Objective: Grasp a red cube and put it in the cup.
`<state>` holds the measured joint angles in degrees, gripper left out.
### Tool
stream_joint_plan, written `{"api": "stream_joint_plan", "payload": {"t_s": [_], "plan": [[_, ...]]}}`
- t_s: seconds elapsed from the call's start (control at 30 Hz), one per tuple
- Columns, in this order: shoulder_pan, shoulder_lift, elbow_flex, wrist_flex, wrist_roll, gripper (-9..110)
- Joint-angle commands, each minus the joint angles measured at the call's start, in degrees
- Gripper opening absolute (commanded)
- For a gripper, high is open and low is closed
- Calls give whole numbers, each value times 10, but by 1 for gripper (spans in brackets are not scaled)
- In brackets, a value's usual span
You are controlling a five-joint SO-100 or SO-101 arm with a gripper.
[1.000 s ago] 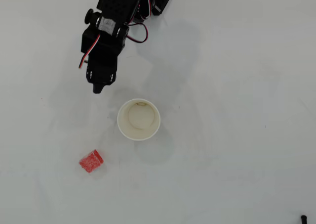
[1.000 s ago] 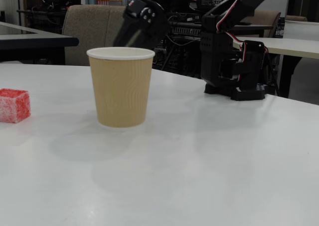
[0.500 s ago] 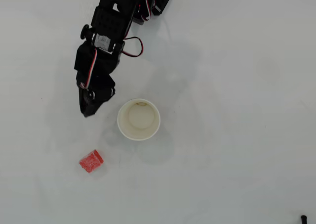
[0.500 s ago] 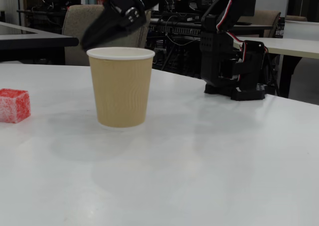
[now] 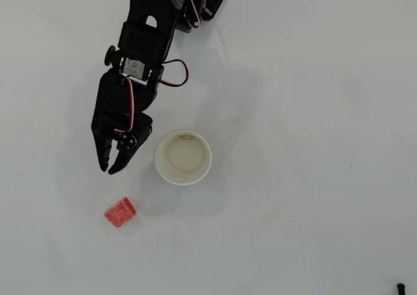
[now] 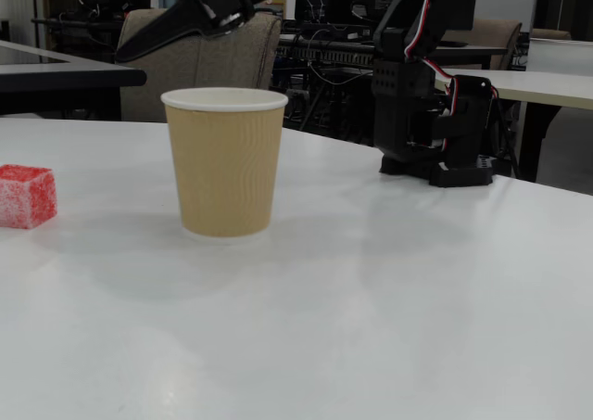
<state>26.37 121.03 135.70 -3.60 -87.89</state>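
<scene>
The red cube (image 5: 120, 211) lies on the white table, down and left of the cup in the overhead view; in the fixed view the red cube (image 6: 25, 196) rests at the far left edge. The cup (image 5: 183, 157) stands upright with nothing in it, tan-walled in the fixed view (image 6: 224, 160). My black gripper (image 5: 107, 170) hangs left of the cup and above the cube in the overhead view, its fingers shut and holding nothing. In the fixed view the gripper (image 6: 127, 55) is in the air, higher than the cup's rim.
The arm's base (image 6: 431, 114) stands behind and right of the cup in the fixed view. Chairs, desks and cables fill the background beyond the table. A small black object (image 5: 401, 287) sits at the overhead view's bottom right corner.
The gripper has swung from above the cup down and to the left in the overhead view, toward the cube, and its fingers have stayed shut. Cube and cup have not moved.
</scene>
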Motion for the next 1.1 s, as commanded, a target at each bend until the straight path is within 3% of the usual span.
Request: {"api": "stream_joint_plan", "payload": {"t_s": [0.0, 0.27, 0.83, 1.07], "plan": [[-20, 12, -62, -14, -11, 1], [-40, -31, -112, 1, -11, 1], [-4, -208, -314, 196, -11, 1], [-1, -236, -341, 217, -11, 1]]}}
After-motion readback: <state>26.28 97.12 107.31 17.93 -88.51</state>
